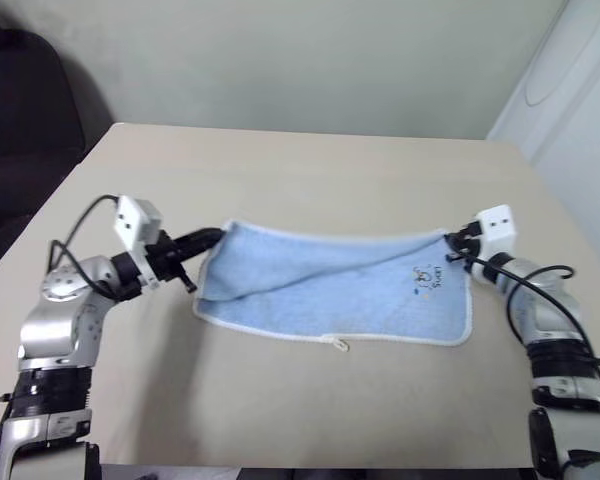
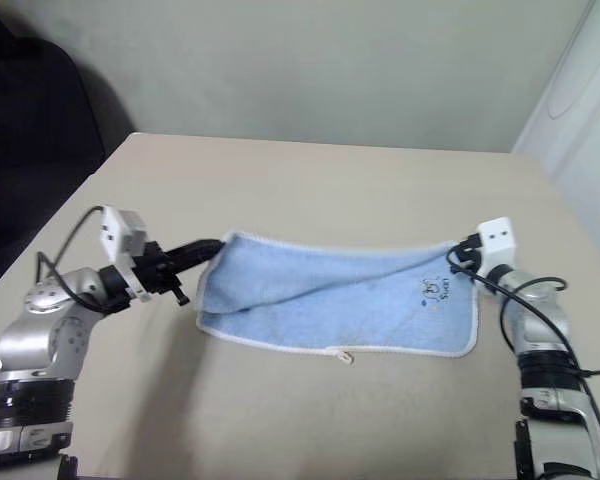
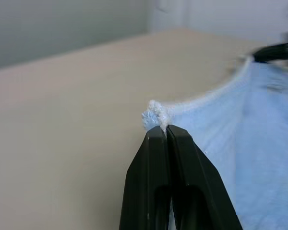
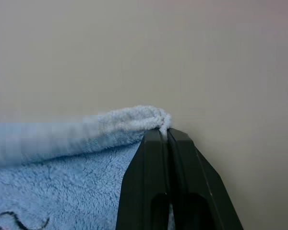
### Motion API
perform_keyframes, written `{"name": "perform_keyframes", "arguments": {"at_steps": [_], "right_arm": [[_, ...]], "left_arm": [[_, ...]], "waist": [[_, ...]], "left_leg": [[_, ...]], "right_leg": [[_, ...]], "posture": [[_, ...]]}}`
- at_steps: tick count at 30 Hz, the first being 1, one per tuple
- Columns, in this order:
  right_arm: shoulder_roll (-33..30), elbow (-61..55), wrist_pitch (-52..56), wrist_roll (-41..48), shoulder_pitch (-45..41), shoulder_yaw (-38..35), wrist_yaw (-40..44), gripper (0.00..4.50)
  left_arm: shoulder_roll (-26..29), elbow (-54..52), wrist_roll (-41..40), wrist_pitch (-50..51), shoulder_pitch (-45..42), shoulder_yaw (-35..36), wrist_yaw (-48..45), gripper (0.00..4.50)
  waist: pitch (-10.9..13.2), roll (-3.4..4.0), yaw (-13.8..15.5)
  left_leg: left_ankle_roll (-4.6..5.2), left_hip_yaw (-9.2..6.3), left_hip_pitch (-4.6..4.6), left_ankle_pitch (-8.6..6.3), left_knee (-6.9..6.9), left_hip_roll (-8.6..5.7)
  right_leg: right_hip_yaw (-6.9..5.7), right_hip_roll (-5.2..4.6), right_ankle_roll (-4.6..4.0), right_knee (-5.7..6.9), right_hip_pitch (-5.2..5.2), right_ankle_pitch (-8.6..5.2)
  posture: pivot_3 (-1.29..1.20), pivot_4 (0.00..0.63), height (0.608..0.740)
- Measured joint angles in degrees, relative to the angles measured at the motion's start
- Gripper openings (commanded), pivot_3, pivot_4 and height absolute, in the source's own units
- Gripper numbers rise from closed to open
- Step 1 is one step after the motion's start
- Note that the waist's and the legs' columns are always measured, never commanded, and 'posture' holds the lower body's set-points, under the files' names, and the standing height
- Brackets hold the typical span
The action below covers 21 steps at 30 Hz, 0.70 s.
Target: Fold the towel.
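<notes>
The towel, light blue with white edging and a dark emblem near its right side, lies on the tan table with its far edge lifted. My left gripper is shut on the towel's far left corner, which pokes out above its fingertips. At the other end, my right gripper is shut on the far right corner, seen bunched at the fingertips. The far edge sags a little between both grippers. A small white loop sits on the near edge, which rests on the table.
A dark chair stands beyond the table's left edge. A white wall panel runs along the right side. Bare tabletop lies in front of the towel and behind it.
</notes>
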Motion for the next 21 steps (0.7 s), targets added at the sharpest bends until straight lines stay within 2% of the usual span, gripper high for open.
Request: {"name": "perform_keyframes", "arguments": {"at_steps": [4, 7, 11, 15, 18, 21], "right_arm": [[-1.33, -7.30, 2.59, 1.74, 1.36, -1.90, -0.02, 0.05], [-1.70, -5.97, 2.68, 1.45, -0.36, -1.68, -0.56, 0.05], [-1.71, 1.73, -0.77, -0.91, -8.76, -0.69, -1.88, 0.05], [-1.87, 6.99, -5.75, -2.37, -19.24, 0.56, -1.93, 0.05], [-4.50, 6.41, -7.78, -2.12, -22.19, 0.54, -0.42, 0.05], [-7.37, 3.60, -7.90, -0.50, -21.18, -1.22, 1.68, 0.05]], "left_arm": [[-2.28, 3.44, 1.41, -0.83, -4.09, -0.19, 3.56, 0.00], [-4.59, 9.43, 4.59, -2.73, -10.31, -1.93, 5.79, 0.00], [-8.97, 19.58, 9.23, -7.71, -20.63, -5.09, 8.11, 0.00], [-13.02, 30.69, 11.88, -13.73, -33.28, -6.20, 10.64, 0.00], [-11.93, 36.41, 11.87, -18.07, -40.33, -5.28, 10.54, 0.00], [-8.63, 38.57, 11.53, -20.66, -41.96, -3.05, 9.16, 0.00]], "waist": [[0.05, -0.11, -0.09], [0.18, -0.15, 0.02], [0.47, -0.14, 0.05], [0.79, -0.07, 0.06], [0.80, -0.06, 0.08], [0.78, -0.01, 0.02]], "left_leg": [[0.02, 0.00, 0.07, 0.01, 0.08, 0.00], [0.09, 0.00, 0.03, 0.11, 0.13, -0.02], [0.52, 0.02, 0.00, 0.44, 0.12, -0.11], [0.90, -0.01, -0.18, 0.75, 0.01, -0.08], [0.89, -0.08, -0.28, 0.79, -0.19, 0.01], [0.90, -0.05, -0.24, 0.79, -0.33, -0.02]], "right_leg": [[0.03, 0.00, 0.01, 0.01, 0.08, -0.01], [0.03, -0.02, 0.01, 0.02, 0.08, 0.00], [0.04, -0.12, 0.26, -0.03, 0.07, 0.21], [0.00, -0.10, 1.07, -0.50, 0.03, 0.76], [-0.10, -0.06, 1.16, -0.92, 0.07, 0.94], [-0.07, -0.07, 1.15, -1.03, 0.11, 0.93]], "posture": [[0.00, 0.150, 0.740], [0.00, 0.150, 0.740], [0.00, 0.150, 0.740], [0.00, 0.150, 0.740], [0.00, 0.150, 0.740], [0.00, 0.150, 0.740]]}}
